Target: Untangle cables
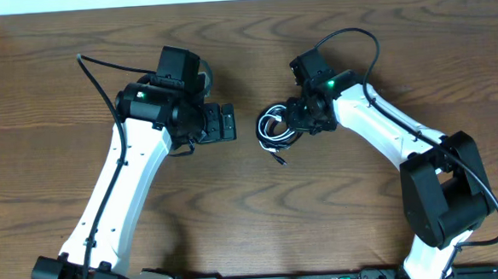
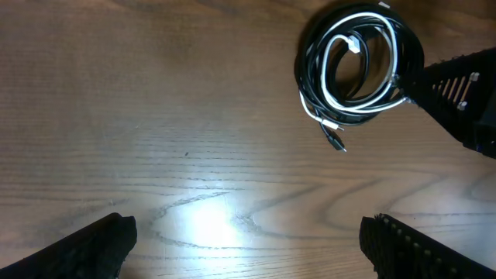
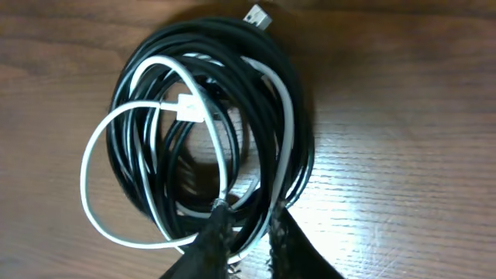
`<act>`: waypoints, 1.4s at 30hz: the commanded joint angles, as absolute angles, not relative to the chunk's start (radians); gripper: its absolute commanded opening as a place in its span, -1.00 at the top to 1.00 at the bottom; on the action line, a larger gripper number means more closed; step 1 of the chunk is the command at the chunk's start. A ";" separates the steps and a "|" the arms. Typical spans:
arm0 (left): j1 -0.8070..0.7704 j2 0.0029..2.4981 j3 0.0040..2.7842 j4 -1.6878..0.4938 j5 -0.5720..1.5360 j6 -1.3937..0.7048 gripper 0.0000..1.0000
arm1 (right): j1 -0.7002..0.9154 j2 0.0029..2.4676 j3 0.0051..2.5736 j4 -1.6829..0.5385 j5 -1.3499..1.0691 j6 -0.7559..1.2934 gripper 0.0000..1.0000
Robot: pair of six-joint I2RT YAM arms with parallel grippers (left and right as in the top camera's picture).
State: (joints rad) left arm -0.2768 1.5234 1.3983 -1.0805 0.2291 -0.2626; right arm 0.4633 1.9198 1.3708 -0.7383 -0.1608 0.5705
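Coiled cables [image 1: 274,125] lie on the surface [image 1: 235,208] between the arms. Right fingers [image 3: 213,236] pinch narrow on strands at the coil's near edge. Left fingers [image 2: 93,244] are wide, empty and well apart.

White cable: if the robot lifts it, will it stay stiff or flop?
Probably floppy: the white cable lies in loose, thin curves. Being so thin, it likely weighs little. It is wound through the black cables, so lifting it would probably drag them along.
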 commanded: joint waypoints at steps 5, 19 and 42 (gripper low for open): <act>-0.276 1.532 1.345 -1.063 0.220 -0.268 -0.96 | 0.465 1.917 1.398 -0.754 -0.142 0.572 0.97; -0.276 1.534 1.344 -1.061 0.224 -0.268 -0.95 | 0.463 1.917 1.528 -0.842 -0.216 0.556 0.97; -0.276 1.536 1.345 -1.056 0.224 -0.268 -0.96 | 0.419 1.909 1.666 -0.778 -0.508 0.440 0.97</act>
